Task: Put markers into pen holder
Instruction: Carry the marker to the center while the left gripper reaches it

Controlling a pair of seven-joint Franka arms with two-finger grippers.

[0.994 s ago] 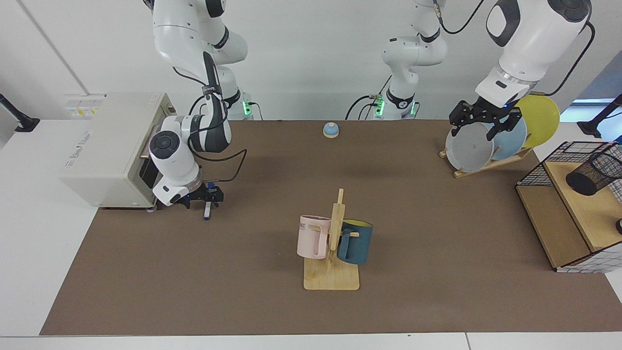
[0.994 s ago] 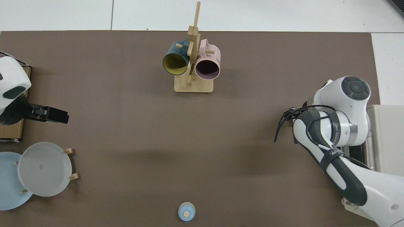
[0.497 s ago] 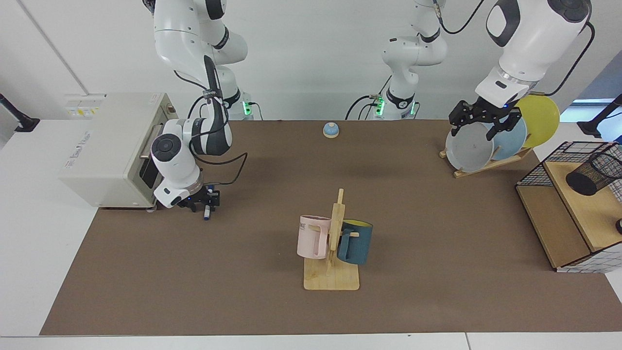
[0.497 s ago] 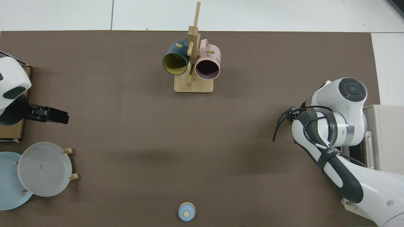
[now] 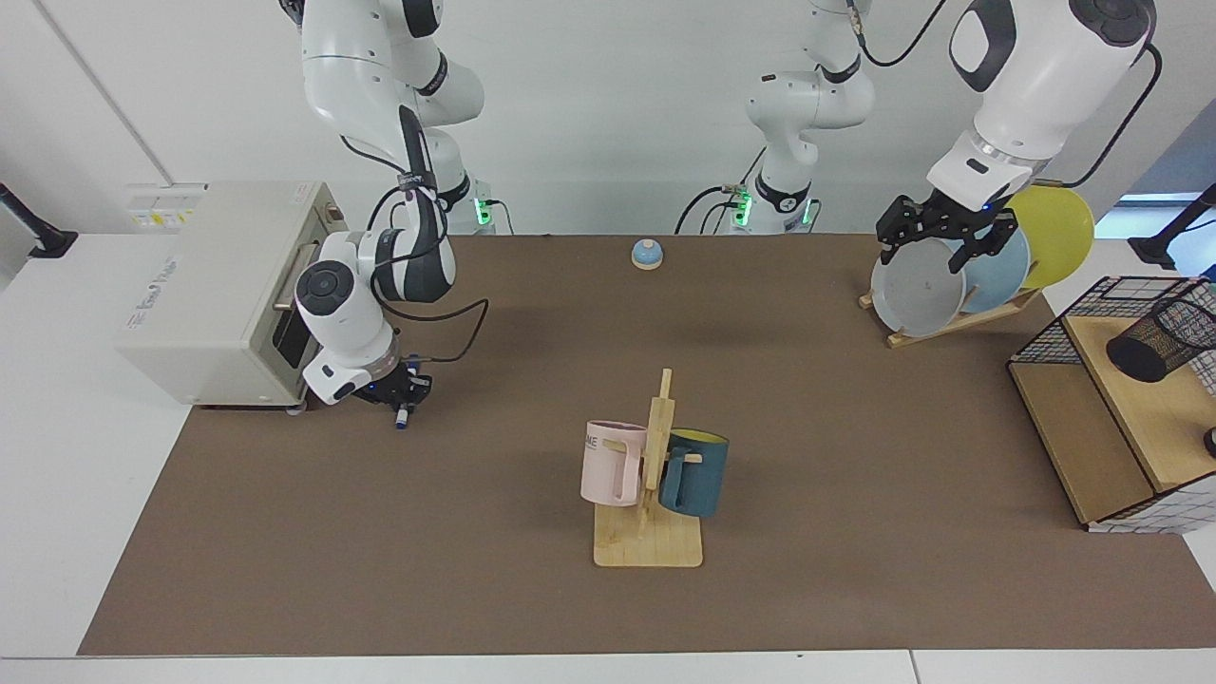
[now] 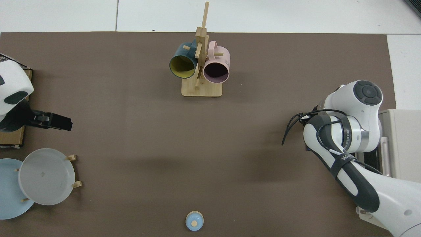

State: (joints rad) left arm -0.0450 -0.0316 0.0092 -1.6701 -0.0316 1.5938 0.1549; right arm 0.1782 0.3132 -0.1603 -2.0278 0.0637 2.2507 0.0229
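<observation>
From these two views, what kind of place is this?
Probably a robot lab's manipulation test bench: two Franka arms bolted at one brown table, with staged household props spread apart, a mug rack, a plate rack and a toaster oven.

A: Where's the facing cam? I can't place it.

B: Across the table (image 5: 855, 589) from the arm bases, high up, tilted down. Far enough that I see the whole mat.

A: And the top cam?

B: Overhead, looking straight down, rotated approx. 180° vs. the facing view.

A: Overlap?

B: I get the mug rack (image 5: 655, 475) (image 6: 200, 65), bell (image 5: 647, 254) (image 6: 194, 221) and plate rack (image 5: 950, 318) (image 6: 74, 171) in both.
</observation>
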